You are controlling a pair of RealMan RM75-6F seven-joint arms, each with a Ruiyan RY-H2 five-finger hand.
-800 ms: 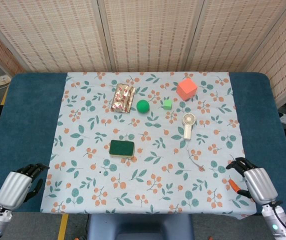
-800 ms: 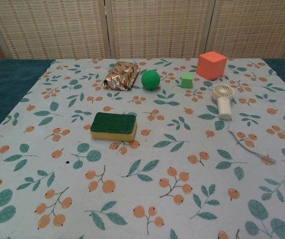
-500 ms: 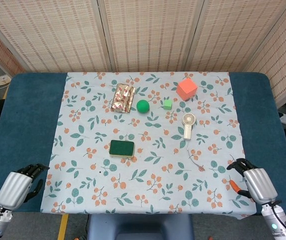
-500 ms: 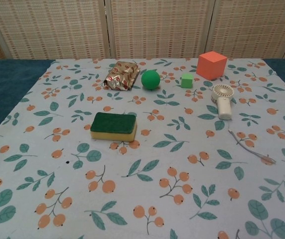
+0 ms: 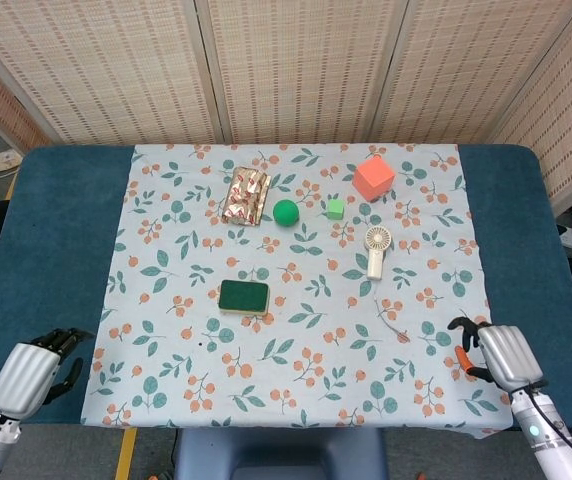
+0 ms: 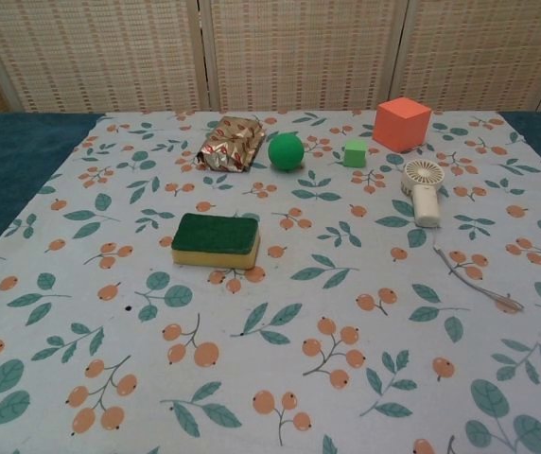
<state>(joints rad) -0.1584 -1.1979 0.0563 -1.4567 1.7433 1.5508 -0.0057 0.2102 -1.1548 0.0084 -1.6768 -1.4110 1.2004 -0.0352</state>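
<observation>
Right hand (image 5: 498, 356) shifted inward over the tablecloth (image 5: 166, 300) edge; left hand (image 5: 28, 373) barely moved; both curled, empty.

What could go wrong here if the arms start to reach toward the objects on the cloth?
The round green ball may roll if nudged; the shiny foil packet and small green cube lie close beside it. The white handheld fan trails a thin cord which fingers could snag. The right robot hand sits at the floral cloth's edge and might drag it.
</observation>
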